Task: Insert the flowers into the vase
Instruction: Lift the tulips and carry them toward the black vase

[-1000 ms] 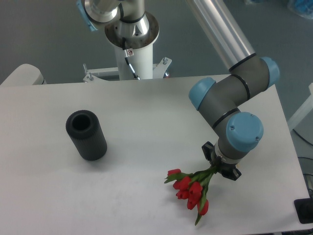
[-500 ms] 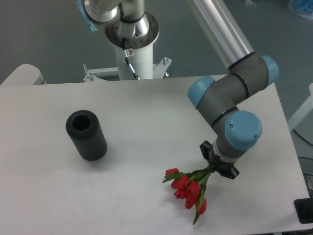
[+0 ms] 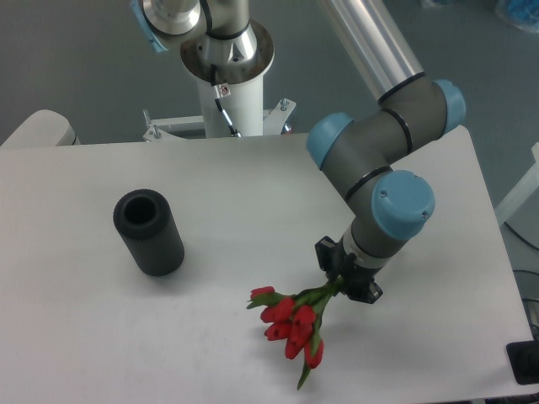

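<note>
The flowers (image 3: 290, 322), a bunch of red tulip buds with green stems and leaves, hang at the lower middle of the camera view, buds pointing down and left. My gripper (image 3: 345, 279) is shut on the stem ends, under the blue-capped wrist, and holds the bunch just above the white table (image 3: 236, 202). The vase (image 3: 148, 231), a matte black rough cylinder with a round open mouth, stands upright at the left of the table, well apart from the flowers and the gripper.
The arm's white base column (image 3: 227, 80) rises behind the table's far edge. The arm's grey links and blue joints (image 3: 379, 143) reach over the right part of the table. A dark object (image 3: 524, 362) sits past the table's right front corner.
The gripper has moved left with the flowers in it, toward the table's middle. The bunch has shifted left with it. The vase has not moved.
</note>
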Robot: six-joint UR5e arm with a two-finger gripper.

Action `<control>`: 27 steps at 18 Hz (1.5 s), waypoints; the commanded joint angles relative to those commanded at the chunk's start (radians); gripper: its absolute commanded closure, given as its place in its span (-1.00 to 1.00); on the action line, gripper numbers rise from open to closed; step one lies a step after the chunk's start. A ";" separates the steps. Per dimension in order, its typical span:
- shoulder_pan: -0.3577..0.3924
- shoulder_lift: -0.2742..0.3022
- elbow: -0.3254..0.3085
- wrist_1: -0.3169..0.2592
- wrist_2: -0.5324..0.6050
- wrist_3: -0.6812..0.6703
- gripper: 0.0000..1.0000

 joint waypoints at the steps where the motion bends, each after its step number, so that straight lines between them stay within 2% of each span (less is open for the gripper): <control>1: -0.011 0.005 0.000 0.000 -0.040 -0.023 0.93; 2: -0.023 0.020 0.000 -0.002 -0.133 -0.043 0.93; 7: -0.040 0.031 0.009 0.000 -0.414 -0.133 0.91; 10: -0.040 0.041 0.018 0.000 -0.537 -0.180 0.91; 12: -0.040 0.067 0.018 0.002 -0.604 -0.210 0.91; 16: -0.026 0.113 0.006 0.003 -0.810 -0.246 0.91; 20: -0.028 0.149 -0.011 0.002 -0.879 -0.247 0.91; 23: -0.029 0.205 -0.093 0.011 -0.940 -0.233 0.91; 27: -0.031 0.258 -0.156 0.029 -1.000 -0.233 0.91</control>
